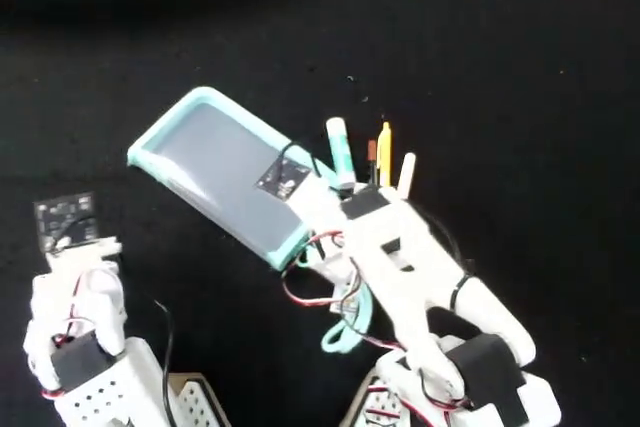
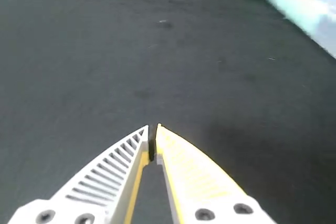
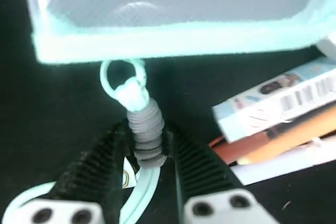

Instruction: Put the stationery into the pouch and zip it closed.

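**Zip pull pinched, pens beside pouch**

My right gripper (image 3: 148, 153) pinches the grey zip pull (image 3: 146, 127) of the teal pouch (image 1: 215, 162). Pens (image 1: 372, 157) lie just beside the pouch at three o'clock. My left gripper (image 2: 153, 129) sits closed above the black table (image 1: 500, 77), at eight o'clock.

Table (image 1: 500, 77) looks like matt black cloth. Pouch (image 1: 210, 157) shows a fine woven mesh panel with smooth mint trim. Zip pull (image 3: 147, 132) is ribbed grey rubber, matt. Pens (image 1: 384, 152), three o'clock of the pouch, are glossy plastic.
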